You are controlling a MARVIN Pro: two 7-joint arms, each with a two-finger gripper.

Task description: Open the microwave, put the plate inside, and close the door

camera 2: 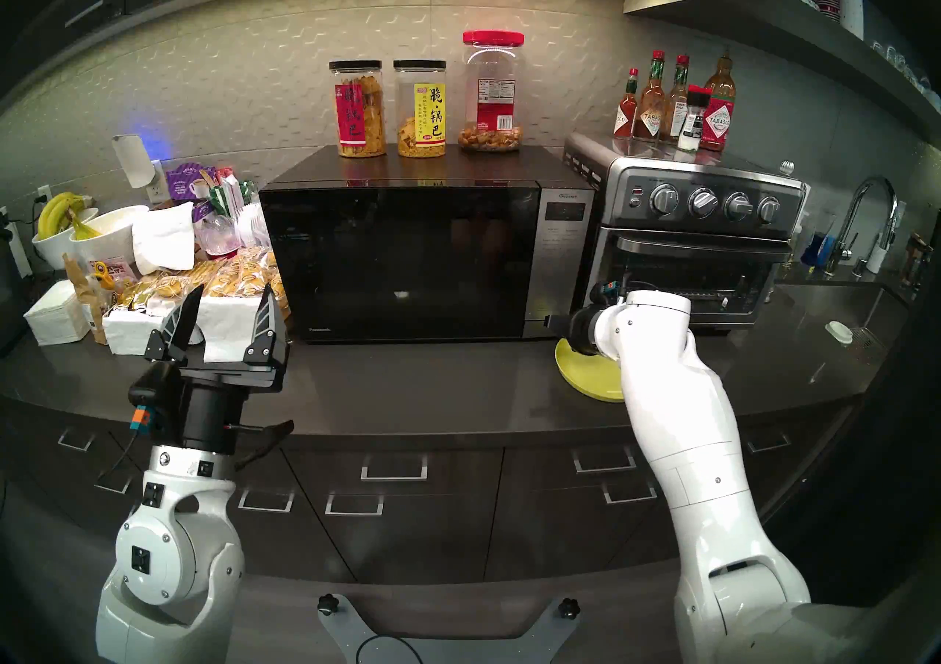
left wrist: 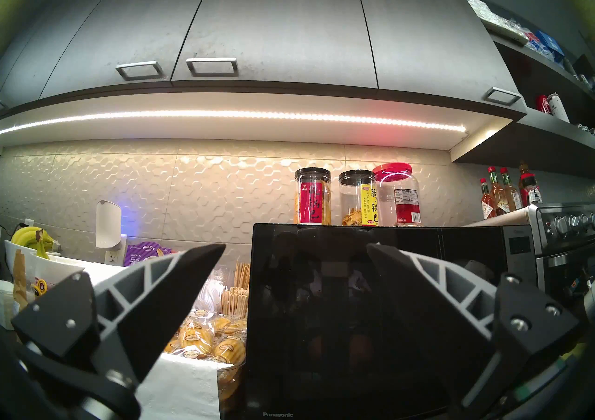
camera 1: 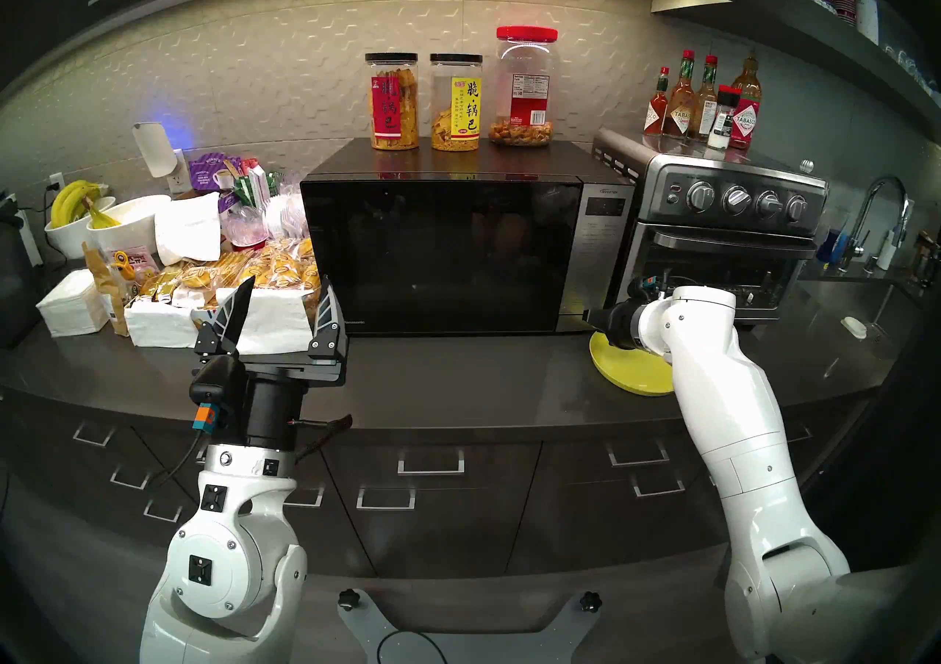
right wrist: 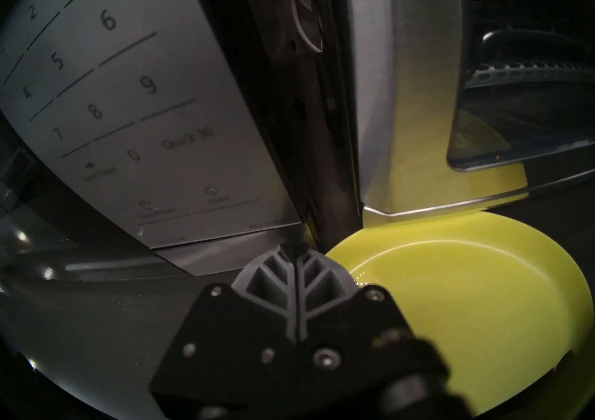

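While the door sits flush and shut on the microwave, your right tool has its fingers pressed together, empty, tips at the panel's lower edge. The plate lies flat on the surface at 4 o'clock from the microwave, partly under your right wrist, just before the toaster oven, which crowds the microwave's right side. Three jars stand on top. Snack packets and bowls with bananas pile at 9 o'clock. Your left tool is spread wide, empty, raised before the door's left edge.
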